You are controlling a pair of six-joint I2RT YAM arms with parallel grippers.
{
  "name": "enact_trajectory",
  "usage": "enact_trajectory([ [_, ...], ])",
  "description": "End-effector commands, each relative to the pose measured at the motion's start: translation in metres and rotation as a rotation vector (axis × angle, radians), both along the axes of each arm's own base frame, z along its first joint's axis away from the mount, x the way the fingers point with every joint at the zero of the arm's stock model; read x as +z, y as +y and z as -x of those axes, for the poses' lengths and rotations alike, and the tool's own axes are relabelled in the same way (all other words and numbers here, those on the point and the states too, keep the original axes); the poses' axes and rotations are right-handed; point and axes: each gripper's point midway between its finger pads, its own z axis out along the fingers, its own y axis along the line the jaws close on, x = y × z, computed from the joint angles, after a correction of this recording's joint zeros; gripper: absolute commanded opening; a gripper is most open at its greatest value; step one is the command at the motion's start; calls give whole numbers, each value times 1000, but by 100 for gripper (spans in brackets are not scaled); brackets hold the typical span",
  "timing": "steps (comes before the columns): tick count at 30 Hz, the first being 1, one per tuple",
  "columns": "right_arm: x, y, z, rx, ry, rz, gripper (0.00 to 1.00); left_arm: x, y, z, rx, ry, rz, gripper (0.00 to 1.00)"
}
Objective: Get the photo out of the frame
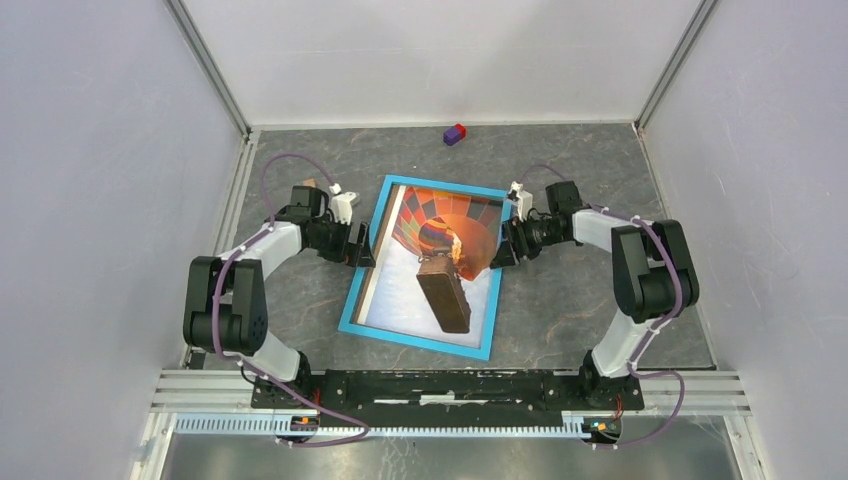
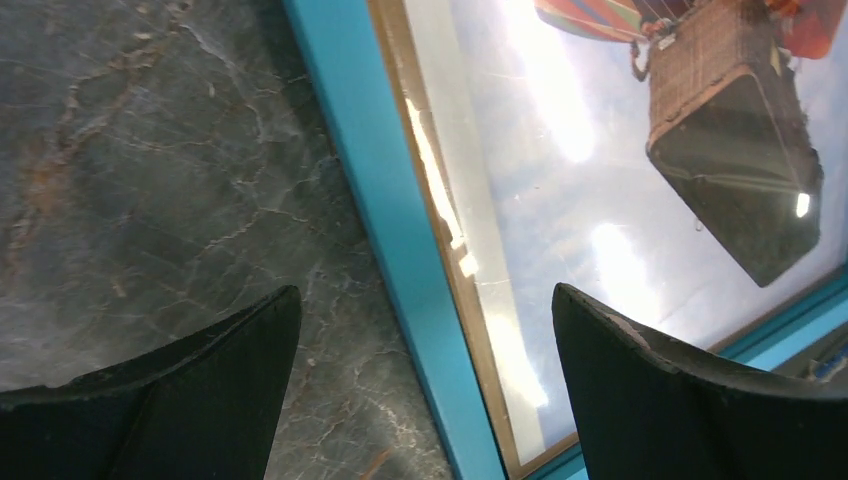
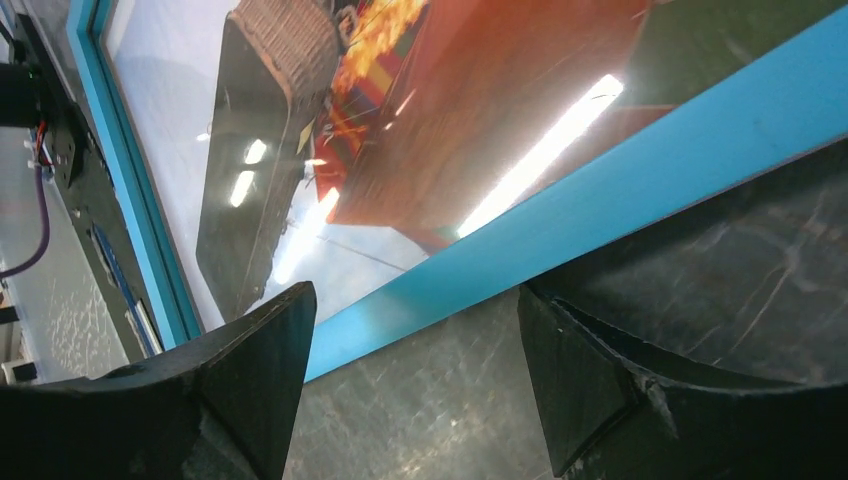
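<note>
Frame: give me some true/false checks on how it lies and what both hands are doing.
1. The frame lies face up on the table. True.
2. The left hand is shut on the blue border. False: it is open, one finger over the table and one over the glass, with the left border between them.
3. The right hand is open at the frame's right border. True.
4. The purple and red block sits on the frame. False: it lies on the table beyond the frame's far edge, apart from it.
5. The photo is out of the frame. False: it sits inside the blue border.
</note>
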Motion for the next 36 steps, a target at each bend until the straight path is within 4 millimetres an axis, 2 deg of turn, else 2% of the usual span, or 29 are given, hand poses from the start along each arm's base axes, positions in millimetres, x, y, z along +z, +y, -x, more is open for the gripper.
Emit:
enact_trajectory([
  [1, -14, 4, -25, -6, -23, 45, 80, 3, -20, 11, 4, 83, 131, 100],
  [8, -12, 26, -62, 10, -70, 54, 78, 10, -34, 24, -21, 154, 224, 100],
  [12, -9, 27, -76, 9, -96, 75, 78, 6, -34, 29, -2, 177, 227, 100],
  [15, 1, 23, -80, 12, -126, 101, 80, 9, -30, 23, 33, 147, 207, 100],
  [18, 10, 16, -73, 6, -143, 126, 82, 6, -19, 13, 103, 119, 137, 95],
  [22, 20, 5, -60, -5, -161, 170, 86, -7, 8, -4, 220, 75, -12, 77],
  [24, 22, -3, -56, -20, -170, 194, 87, -12, 16, -9, 250, 66, -54, 73],
  [28, 30, -15, -47, -38, -164, 181, 87, -22, 20, -10, 253, 97, -87, 68],
  [32, 34, -11, -28, -5, -129, 125, 86, -28, 19, -13, 251, 103, -110, 68],
  [36, 29, -5, -8, 22, -75, 78, 85, -32, 8, -11, 217, 106, -131, 69],
])
